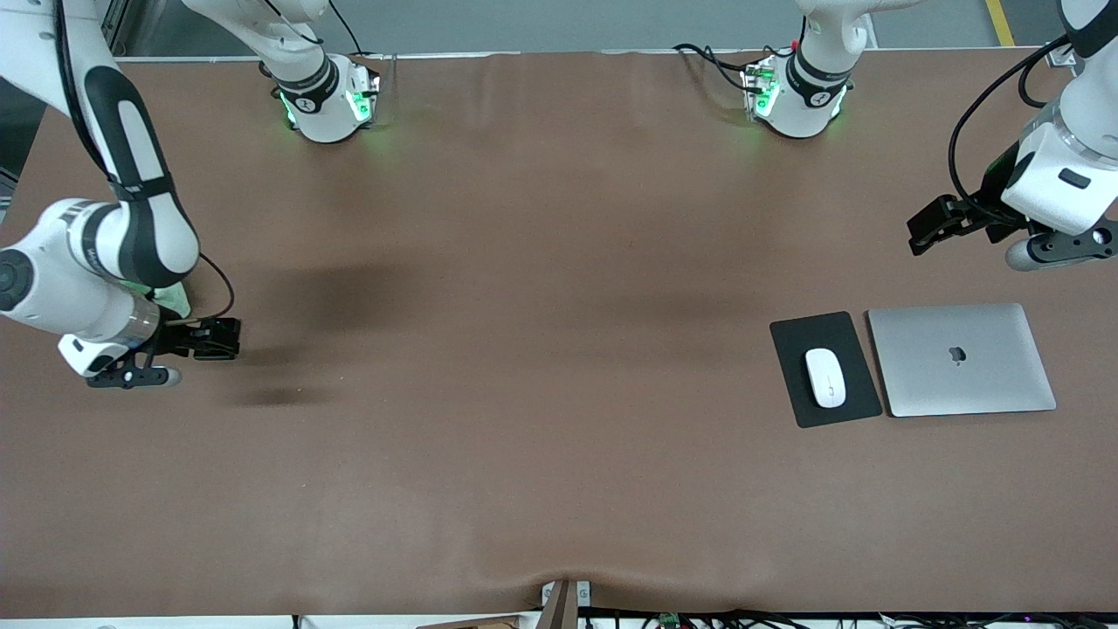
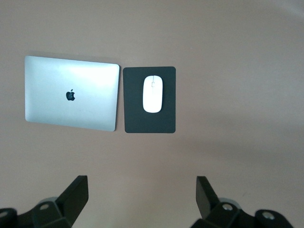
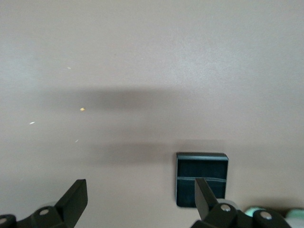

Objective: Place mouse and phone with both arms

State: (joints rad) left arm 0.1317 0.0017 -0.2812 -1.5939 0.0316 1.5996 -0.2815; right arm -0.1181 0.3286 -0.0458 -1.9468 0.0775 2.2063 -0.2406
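From the front, the mouse lies on a dark pad toward the left arm's end of the table, with a closed silver laptop just beside the pad, closer to that end. The left gripper hangs in the air over bare table near that end. The right gripper hangs over the table toward the right arm's end, well apart from the mouse. The phone cannot be made out in this view.

In the left wrist view, the left gripper's fingers stand wide apart with nothing between them. The mouse rests on the pad, and the laptop lies just beside the pad.

In the right wrist view, the right gripper's fingers are spread wide and empty. The phone lies flat on the table under the gripper, partly covered by one finger.
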